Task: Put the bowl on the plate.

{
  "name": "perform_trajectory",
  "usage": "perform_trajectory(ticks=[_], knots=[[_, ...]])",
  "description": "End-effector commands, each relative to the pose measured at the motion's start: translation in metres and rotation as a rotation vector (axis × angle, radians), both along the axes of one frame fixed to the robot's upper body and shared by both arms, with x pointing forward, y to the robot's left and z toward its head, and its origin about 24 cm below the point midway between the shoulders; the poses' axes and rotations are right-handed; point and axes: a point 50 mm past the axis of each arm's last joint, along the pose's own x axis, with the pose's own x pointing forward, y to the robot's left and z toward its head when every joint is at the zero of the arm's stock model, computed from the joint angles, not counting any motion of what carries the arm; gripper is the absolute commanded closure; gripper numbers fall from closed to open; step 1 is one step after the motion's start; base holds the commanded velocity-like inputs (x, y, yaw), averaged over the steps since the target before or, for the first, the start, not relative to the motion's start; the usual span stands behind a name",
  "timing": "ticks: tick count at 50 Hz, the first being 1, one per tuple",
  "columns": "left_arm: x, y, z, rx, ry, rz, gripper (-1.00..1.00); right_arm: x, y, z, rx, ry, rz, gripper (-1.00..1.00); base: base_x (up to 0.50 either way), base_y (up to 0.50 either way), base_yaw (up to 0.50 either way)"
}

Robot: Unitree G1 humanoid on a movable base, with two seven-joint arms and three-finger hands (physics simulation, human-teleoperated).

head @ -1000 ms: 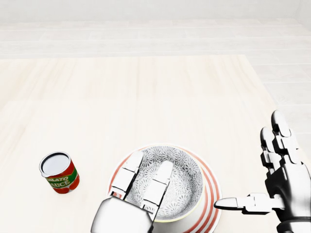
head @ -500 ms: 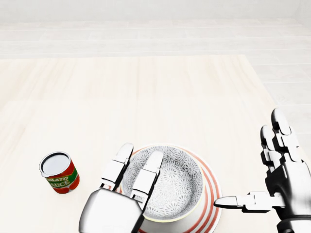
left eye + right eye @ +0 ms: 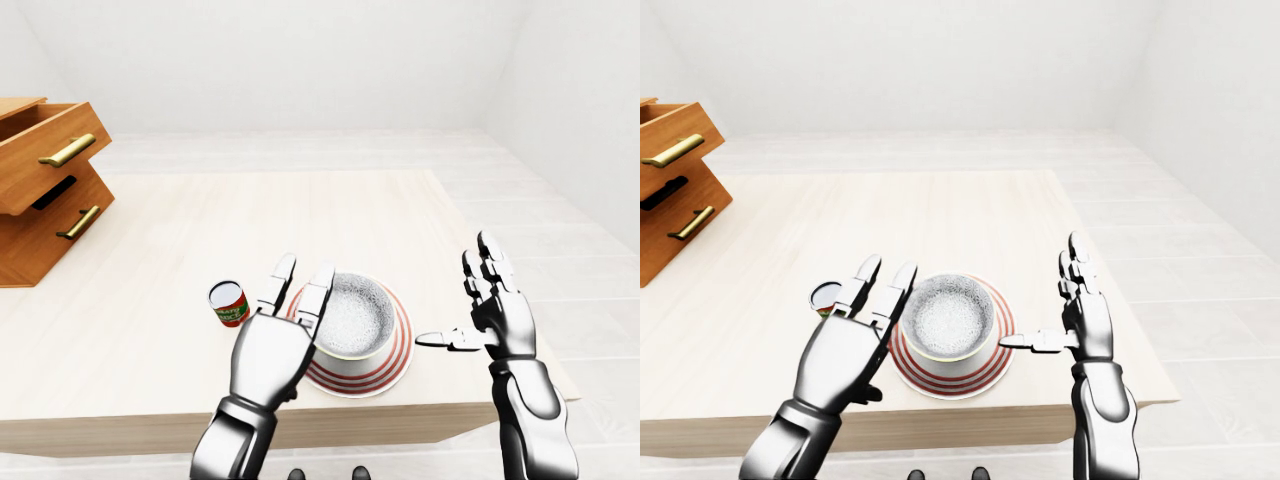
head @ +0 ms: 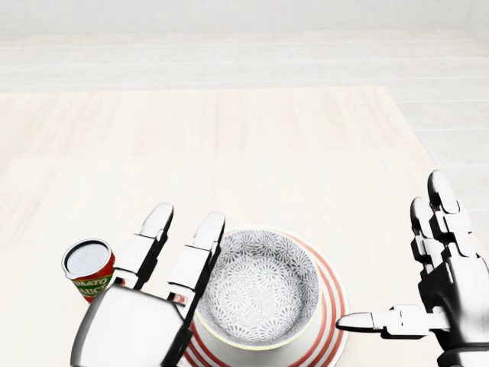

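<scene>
Head view: left robot hand (image 4: 137, 315) splayed beside bowl (image 4: 261, 287).

bright, even light | soft faint shadows | sharp render

Pale wood table (image 3: 300, 215): striped plate (image 4: 331, 303), tomato sauce can (image 4: 90, 269), drawer unit (image 3: 40, 190).

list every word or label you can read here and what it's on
"MATO": on the label of the can, start cut off by its curve.
Line below it: partly behind the left robot hand, too small to read.
bowl, plate: patterns only, no text.
</scene>
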Motion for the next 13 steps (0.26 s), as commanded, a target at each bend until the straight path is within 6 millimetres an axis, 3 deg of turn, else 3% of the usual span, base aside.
perform_trajectory(ticks=[1,13], knots=[[-0.008,0.012,0.017,-0.052,-0.017,0.012,-1.0,-0.002,0.002,0.001,-0.002,-0.002,0.003,-1.0,0.0,0.0,0.0],[-0.017,0.026,0.034,-0.151,-0.013,0.013,-1.0,0.0,0.003,0.0,-0.001,0.002,0.005,-1.0,0.0,0.0,0.0]])
